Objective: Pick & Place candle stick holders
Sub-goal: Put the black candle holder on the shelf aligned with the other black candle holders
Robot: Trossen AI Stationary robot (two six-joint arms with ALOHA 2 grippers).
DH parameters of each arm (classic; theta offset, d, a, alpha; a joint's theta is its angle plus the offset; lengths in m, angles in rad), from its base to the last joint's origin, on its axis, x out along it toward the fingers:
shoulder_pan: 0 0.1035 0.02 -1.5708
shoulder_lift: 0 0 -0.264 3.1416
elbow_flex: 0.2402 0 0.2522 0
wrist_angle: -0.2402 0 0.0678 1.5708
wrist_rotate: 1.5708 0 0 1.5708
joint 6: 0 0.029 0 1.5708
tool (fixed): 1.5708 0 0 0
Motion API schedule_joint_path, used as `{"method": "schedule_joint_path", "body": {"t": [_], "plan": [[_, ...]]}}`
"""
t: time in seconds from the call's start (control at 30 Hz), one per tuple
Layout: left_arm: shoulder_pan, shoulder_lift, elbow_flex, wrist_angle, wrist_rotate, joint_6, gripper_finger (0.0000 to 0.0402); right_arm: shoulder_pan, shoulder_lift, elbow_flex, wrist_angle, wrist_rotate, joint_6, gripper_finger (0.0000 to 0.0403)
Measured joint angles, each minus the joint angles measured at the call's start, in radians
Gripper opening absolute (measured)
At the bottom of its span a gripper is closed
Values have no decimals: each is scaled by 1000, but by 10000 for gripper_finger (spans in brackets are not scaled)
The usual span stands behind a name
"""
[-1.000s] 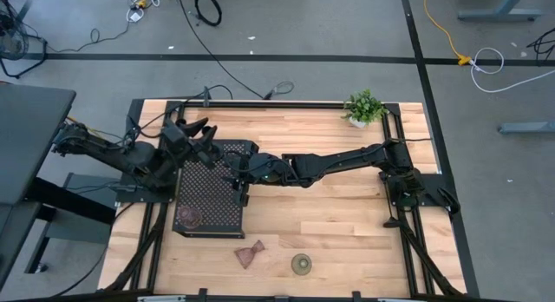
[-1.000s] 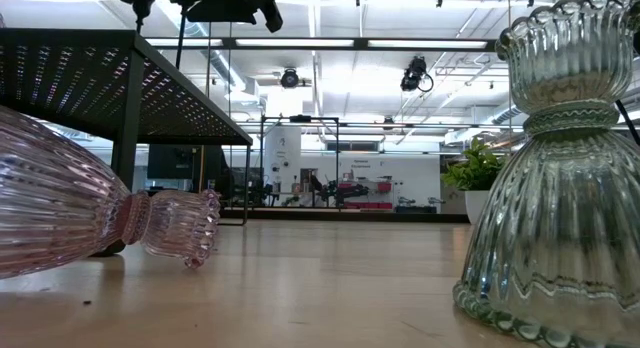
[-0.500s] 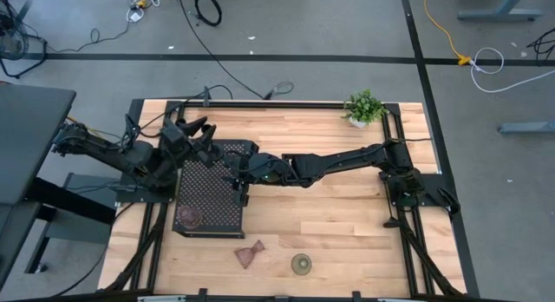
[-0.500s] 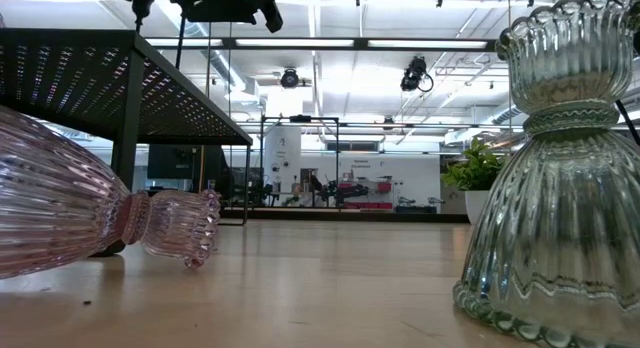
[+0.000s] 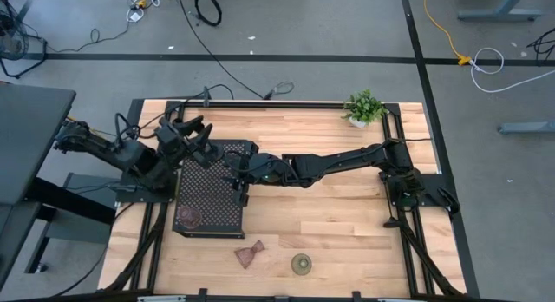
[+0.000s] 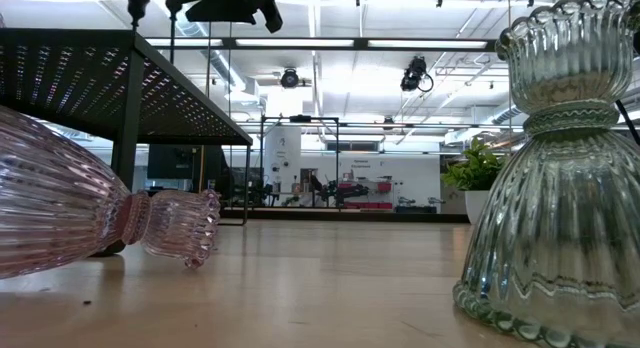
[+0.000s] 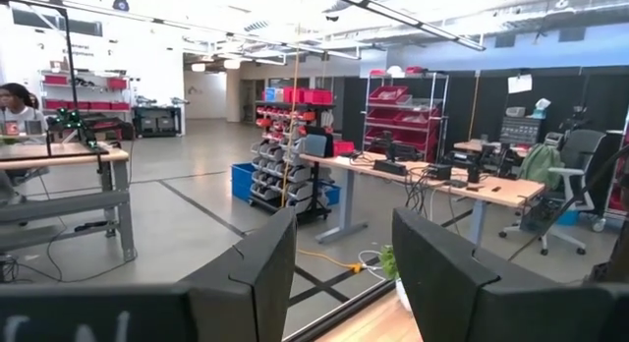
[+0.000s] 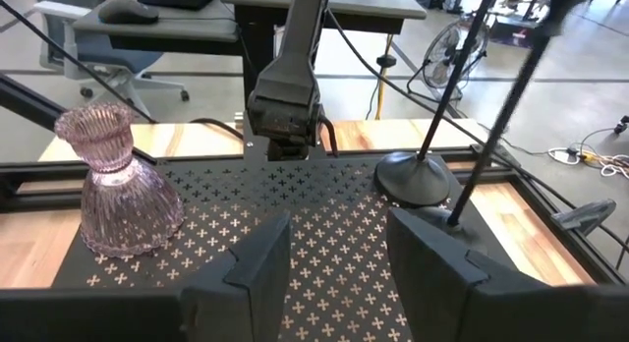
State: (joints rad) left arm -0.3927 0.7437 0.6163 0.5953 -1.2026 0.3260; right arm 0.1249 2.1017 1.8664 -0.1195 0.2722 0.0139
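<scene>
on the black perforated tray (image 5: 211, 189) a pink glass holder (image 8: 116, 185) and two black stemmed holders (image 8: 421, 175) are standing upright, so placing is partly done. a brownish-pink holder (image 5: 250, 254) is lying on its side and an olive-green one (image 5: 301, 265) is waiting upright on the counter (image 5: 347, 215). the right end effector (image 8: 339, 263) is hovering over the tray, released and empty; the left end effector (image 7: 344, 273) is hanging raised by the tray's far edge, fingers apart, gripping nothing visible.

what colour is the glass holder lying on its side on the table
Pink ribbed glass candle holder; low view shows it best.
</scene>
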Motion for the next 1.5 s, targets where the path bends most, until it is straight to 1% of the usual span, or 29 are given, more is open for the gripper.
{"method": "schedule_joint_path", "body": {"t": [0.33, 0.47, 0.57, 0.63, 0.73, 0.8, 0.93, 1.07, 1.2, 1.37, 1.43, 1.5], "plan": [[-4, 0, 0, 3, 1, 7, 172, 0, 0, 0, -2, 0, 0, 168], [-49, 0, 30, -8, -44, 65, 172, 0, 0, 0, -53, 2, 27, 168], [-117, 0, 74, -34, -78, 108, 172, -1, 0, -1, -128, 35, 80, 168], [-178, 1, 98, -86, -121, 133, 172, 2, -5, -1, -209, 49, 118, 168], [-279, 1, 123, -167, -195, 155, 172, 19, -25, -3, -328, 53, 169, 168], [-356, 2, 125, -191, -226, 157, 172, 42, -47, -3, -407, 52, 200, 168], [-517, 2, 125, -226, -242, 133, 172, 104, -79, -3, -535, 50, 277, 168], [-655, 3, 125, -306, -244, 45, 172, 183, -134, -2, -695, 50, 430, 168], [-745, 3, 125, -375, -245, -32, 172, 269, -165, -2, -882, 36, 624, 168], [-815, 3, 125, -407, -243, -88, 172, 370, -175, -1, -1035, -101, 843, 168], [-830, 3, 125, -418, -241, -102, 172, 400, -174, -1, -1123, -129, 990, 168], [-839, 3, 125, -438, -241, -114, 172, 426, -174, -1, -1254, -144, 1181, 168]]}}
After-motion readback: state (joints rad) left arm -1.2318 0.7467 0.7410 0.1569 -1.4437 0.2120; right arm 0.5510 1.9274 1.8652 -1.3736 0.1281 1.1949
